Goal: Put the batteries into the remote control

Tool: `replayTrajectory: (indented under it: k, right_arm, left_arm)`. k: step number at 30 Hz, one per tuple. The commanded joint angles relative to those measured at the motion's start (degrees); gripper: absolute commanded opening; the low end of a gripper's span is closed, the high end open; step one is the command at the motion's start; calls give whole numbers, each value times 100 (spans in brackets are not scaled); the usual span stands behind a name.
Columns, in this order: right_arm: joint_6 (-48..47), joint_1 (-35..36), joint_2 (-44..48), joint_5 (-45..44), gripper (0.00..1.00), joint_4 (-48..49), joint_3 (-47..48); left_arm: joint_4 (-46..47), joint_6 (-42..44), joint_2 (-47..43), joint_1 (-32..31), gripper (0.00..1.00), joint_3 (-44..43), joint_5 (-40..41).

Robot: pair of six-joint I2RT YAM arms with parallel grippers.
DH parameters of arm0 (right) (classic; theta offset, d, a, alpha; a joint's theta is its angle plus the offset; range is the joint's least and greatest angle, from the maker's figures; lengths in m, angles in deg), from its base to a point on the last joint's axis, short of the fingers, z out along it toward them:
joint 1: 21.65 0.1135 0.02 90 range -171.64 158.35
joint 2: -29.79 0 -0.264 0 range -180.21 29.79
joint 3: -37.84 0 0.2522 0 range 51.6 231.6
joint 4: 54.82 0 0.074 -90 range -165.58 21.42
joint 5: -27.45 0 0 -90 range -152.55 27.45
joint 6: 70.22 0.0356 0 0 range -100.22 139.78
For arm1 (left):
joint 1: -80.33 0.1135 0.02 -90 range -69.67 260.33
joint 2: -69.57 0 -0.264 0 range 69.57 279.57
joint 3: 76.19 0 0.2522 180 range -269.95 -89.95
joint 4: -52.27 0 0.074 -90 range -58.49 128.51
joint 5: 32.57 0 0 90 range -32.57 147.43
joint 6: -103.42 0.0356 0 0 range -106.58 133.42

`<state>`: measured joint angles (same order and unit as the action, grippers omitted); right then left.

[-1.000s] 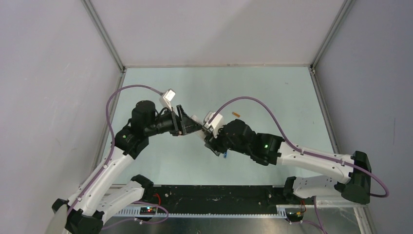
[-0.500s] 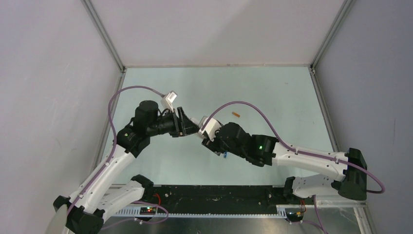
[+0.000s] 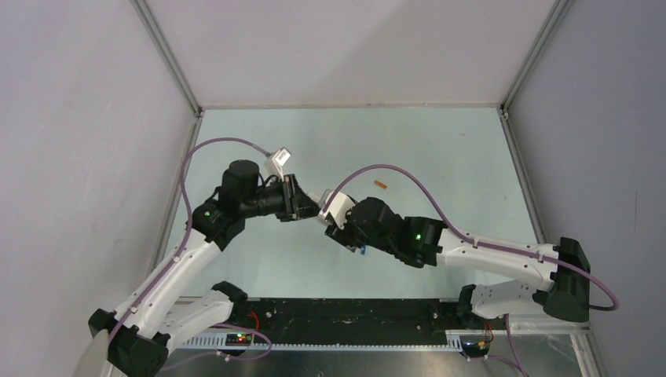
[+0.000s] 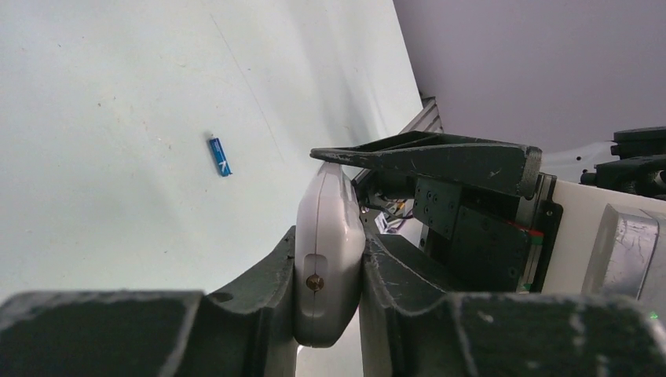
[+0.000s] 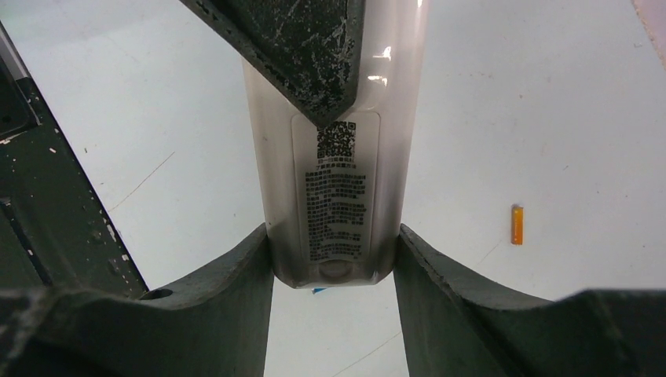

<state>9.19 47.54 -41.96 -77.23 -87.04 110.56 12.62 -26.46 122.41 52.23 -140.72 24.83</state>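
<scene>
The white remote control [image 3: 316,201] hangs above the table between both arms. My left gripper [image 3: 308,209] is shut on it, gripping its front and back faces at one end [image 4: 328,251]. My right gripper [image 5: 334,259] is shut across the width of the other end, with the printed label on the remote's back [image 5: 338,196] facing the camera. One of the left fingers [image 5: 298,47] lies over that back. The blue battery [image 4: 221,155] lies on the table under the right wrist [image 3: 362,250]. The orange battery [image 5: 516,225] lies farther back on the table [image 3: 381,185].
Pale green table [image 3: 440,149] enclosed by grey walls, with metal rails along the left [image 3: 177,196] and right [image 3: 522,181] edges. A black strip with cabling [image 3: 345,314] runs along the near edge between the arm bases. Purple cables arch over both arms.
The left gripper's jaws have closed onto the remote, which they stood open around before. Both arms have drifted slightly down; the right grip is unchanged.
</scene>
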Motion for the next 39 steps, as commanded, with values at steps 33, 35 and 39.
replayTrajectory:
  k: [33,35,39]
  right_arm:
    - [-13,-108,513,384,31,289,-256]
    - [-4,-132,548,423,31,312,-285]
    - [-38,-138,550,452,31,368,-291]
  left_arm:
    - [-56,50,-120,40,47,-260,133]
    - [-52,50,-122,41,46,-265,120]
    - [-47,50,-100,40,45,-256,25]
